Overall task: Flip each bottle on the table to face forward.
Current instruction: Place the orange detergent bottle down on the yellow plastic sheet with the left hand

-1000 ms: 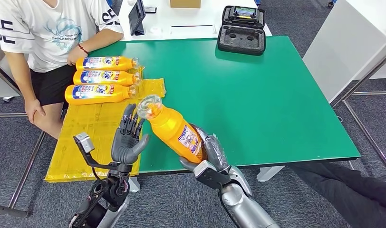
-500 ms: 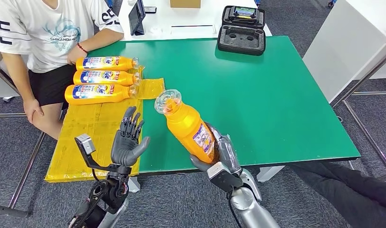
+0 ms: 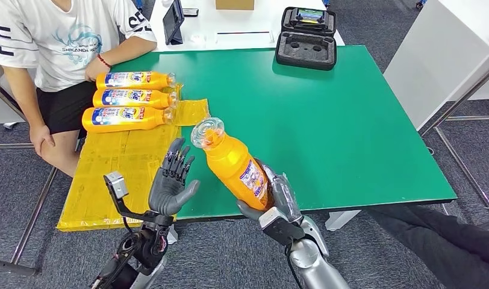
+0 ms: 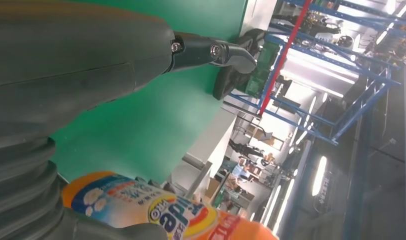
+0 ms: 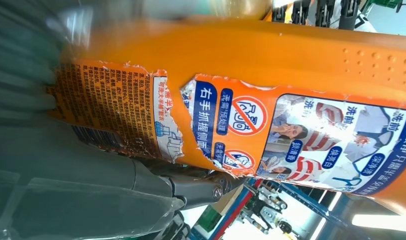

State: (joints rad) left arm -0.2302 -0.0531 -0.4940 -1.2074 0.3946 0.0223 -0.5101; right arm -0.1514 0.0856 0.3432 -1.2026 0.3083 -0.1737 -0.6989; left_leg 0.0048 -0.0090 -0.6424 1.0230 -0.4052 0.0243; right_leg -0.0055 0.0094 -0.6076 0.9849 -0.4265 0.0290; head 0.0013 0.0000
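Note:
My right hand (image 3: 277,198) grips an orange bottle (image 3: 232,162) by its lower body, tilted with its clear cap (image 3: 206,132) up and toward the left, above the table's near edge. Up close, the right wrist view has the same bottle's torn back label (image 5: 231,125). My left hand (image 3: 173,180) is raised beside the bottle with its fingers spread, holding nothing. The left wrist view catches the bottle's front label (image 4: 156,212) near that hand (image 4: 76,75). Three more orange bottles (image 3: 127,98) lie side by side, labels up, on the yellow sheet (image 3: 121,162) at the table's left.
The green table (image 3: 326,132) holds an open black case (image 3: 306,39) at its far edge. A person in a white shirt (image 3: 61,42) sits at the far left corner, an arm near the lying bottles. White furniture (image 3: 447,54) stands to the right.
Over the second my right hand moved the bottle a little to the right, then brought it slightly back left. My left hand dipped slightly and moved a little right, toward the bottle.

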